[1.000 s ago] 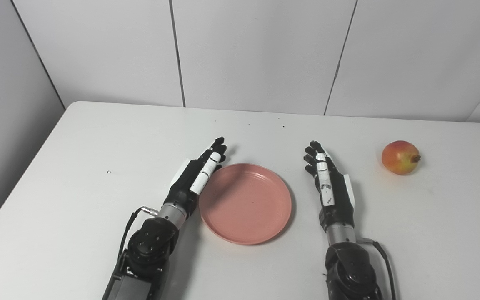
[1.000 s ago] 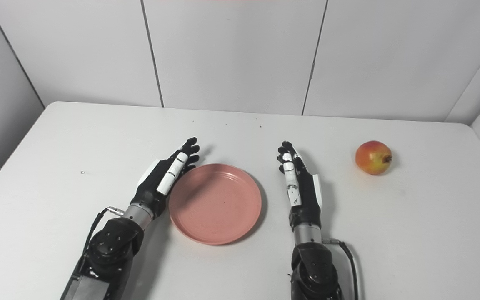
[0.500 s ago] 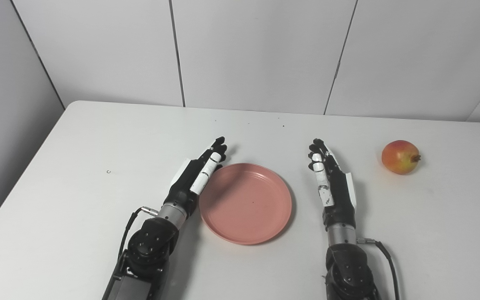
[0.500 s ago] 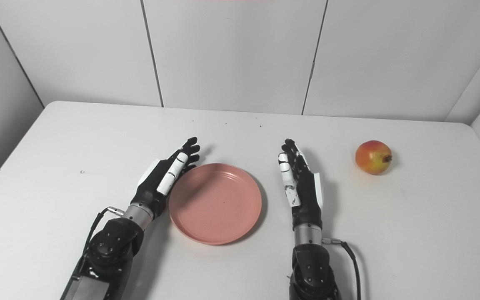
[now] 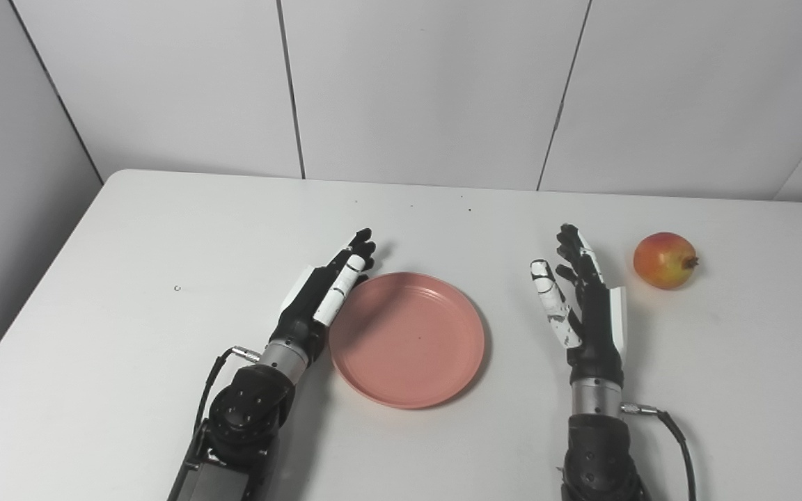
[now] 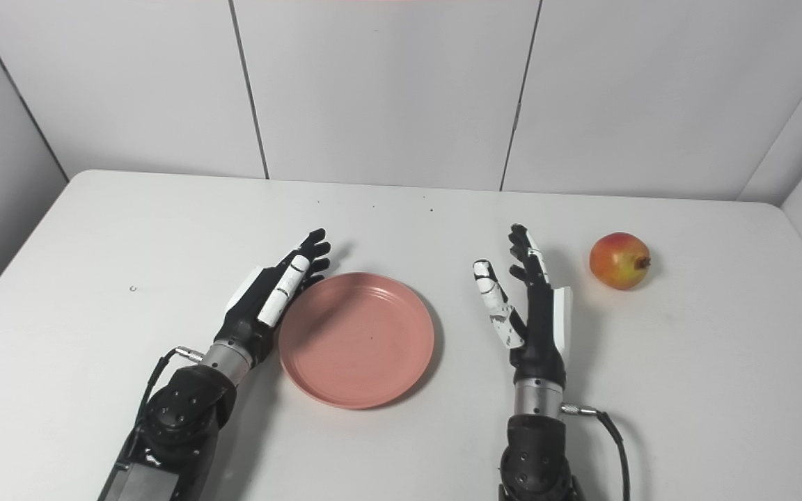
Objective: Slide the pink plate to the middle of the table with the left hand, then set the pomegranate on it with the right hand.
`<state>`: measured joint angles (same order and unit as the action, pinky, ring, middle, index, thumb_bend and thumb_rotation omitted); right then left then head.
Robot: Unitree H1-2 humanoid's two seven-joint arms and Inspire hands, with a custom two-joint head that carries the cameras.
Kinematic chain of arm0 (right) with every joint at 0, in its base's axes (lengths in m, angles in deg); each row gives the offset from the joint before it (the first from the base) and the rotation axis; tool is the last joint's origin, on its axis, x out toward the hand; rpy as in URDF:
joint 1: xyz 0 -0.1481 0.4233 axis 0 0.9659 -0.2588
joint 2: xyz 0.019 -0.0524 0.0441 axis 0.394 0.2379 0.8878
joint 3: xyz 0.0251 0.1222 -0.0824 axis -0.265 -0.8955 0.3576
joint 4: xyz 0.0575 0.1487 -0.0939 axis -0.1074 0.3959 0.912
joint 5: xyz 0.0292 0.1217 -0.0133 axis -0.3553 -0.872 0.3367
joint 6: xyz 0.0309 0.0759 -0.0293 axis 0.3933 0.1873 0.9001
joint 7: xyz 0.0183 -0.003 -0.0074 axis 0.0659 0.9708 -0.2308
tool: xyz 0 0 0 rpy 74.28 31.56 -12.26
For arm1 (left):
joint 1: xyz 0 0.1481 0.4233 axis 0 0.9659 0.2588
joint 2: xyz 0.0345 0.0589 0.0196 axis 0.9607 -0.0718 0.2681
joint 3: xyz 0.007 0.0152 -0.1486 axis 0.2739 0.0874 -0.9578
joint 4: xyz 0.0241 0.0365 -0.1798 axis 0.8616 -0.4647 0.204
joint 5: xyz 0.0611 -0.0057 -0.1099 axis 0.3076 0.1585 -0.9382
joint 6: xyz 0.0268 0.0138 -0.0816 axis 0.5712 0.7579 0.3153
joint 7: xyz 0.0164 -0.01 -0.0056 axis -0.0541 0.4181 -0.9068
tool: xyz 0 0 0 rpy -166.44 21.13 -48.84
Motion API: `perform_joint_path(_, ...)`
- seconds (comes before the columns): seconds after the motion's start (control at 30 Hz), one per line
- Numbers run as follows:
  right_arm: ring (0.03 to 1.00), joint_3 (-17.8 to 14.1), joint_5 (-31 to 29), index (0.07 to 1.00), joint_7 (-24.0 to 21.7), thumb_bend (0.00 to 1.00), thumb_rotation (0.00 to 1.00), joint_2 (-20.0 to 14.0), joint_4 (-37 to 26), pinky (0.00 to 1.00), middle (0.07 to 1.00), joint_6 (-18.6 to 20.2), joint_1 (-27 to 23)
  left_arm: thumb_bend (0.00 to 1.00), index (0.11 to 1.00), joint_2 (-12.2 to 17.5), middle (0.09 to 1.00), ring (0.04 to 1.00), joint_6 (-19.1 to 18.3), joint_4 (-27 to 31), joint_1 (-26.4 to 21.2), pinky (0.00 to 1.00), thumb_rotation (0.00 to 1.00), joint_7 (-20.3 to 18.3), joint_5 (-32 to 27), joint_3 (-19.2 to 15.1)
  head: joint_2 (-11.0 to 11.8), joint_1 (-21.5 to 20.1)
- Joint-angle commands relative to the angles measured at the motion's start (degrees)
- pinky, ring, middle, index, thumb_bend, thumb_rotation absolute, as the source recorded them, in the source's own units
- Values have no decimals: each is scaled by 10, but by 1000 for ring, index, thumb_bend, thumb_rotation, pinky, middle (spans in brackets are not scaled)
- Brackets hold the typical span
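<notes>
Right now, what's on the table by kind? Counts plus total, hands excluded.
Plates: 1, the pink plate, bare, near the middle of the table
Fruit: 1, the pomegranate, far right, apart from the plate
Total: 2

Left hand open beside the plate's left rim; right hand open, short of the pomegranate.

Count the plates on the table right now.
1. A single pink plate lies flat near the table's middle, beside the left hand. The pomegranate is off it, far right. Nothing in view could be hiding another.
</notes>
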<state>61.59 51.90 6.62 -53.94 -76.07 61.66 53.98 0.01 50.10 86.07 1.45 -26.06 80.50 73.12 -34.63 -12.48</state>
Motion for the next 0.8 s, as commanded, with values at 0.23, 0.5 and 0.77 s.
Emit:
perform_joint_path(0.23, 874, -2, 55, 890, 31, 662, 726, -17, -7, 830, 887, 17, -44, 577, 969, 9, 966, 956, 48, -17, -2, 938, 1000, -21, -40, -26, 16, -53)
perform_joint_path(0.5, 876, -17, 52, 891, 21, 678, 635, -36, -15, 813, 896, 45, -64, 591, 966, 7, 964, 958, 79, -54, -8, 953, 995, -27, -55, -33, 26, -70)
perform_joint_path(0.77, 873, -28, 70, 878, 31, 663, 601, -60, -21, 815, 883, 61, -80, 596, 974, 14, 973, 969, 86, -56, -6, 963, 994, -33, -59, -32, 29, -75)
